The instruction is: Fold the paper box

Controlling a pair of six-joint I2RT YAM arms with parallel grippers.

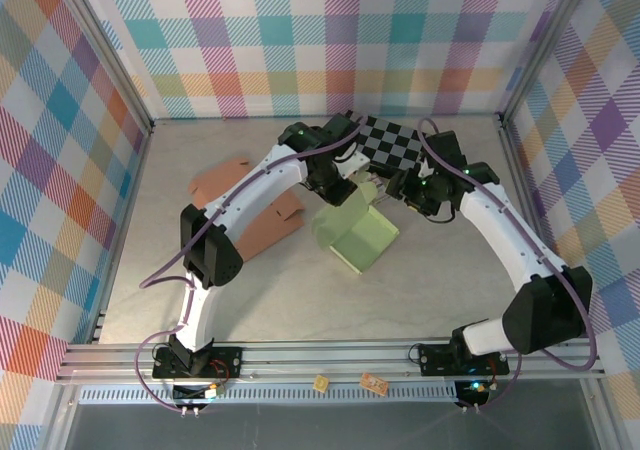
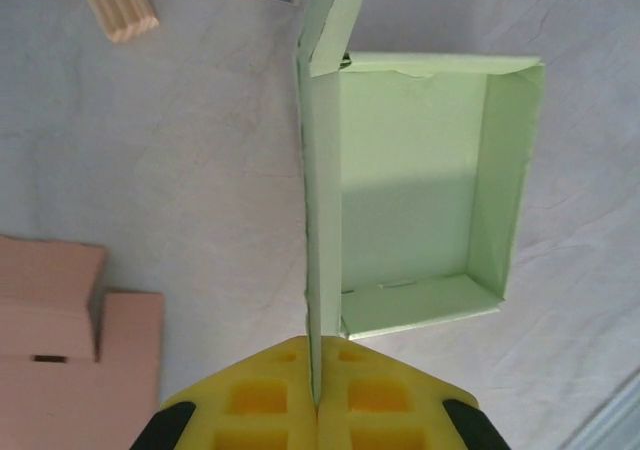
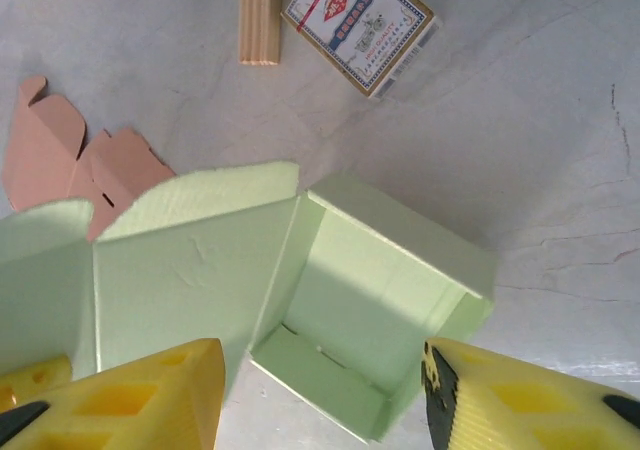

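The light green paper box [image 1: 362, 238] lies on the table as an open tray [image 2: 420, 190] with its lid flap [image 2: 322, 200] standing upright along one side. My left gripper [image 2: 318, 395] is shut on the top edge of that flap, which is pinched between the yellow fingers [image 2: 250, 400]. In the right wrist view the tray [image 3: 375, 310] and the raised lid [image 3: 190, 260] lie below my right gripper [image 3: 320, 400]. It is open, one finger [image 3: 150, 400] in front of the lid and the other [image 3: 500, 400] by the tray's outer wall, with nothing gripped.
Pink flat cardboard blanks [image 1: 240, 202] lie left of the box. A checkerboard [image 1: 392, 140] sits at the back. A small wooden block [image 3: 260, 18] and a card pack [image 3: 358, 25] rest beyond the box. Aluminium frame rails [image 1: 330, 355] border the table.
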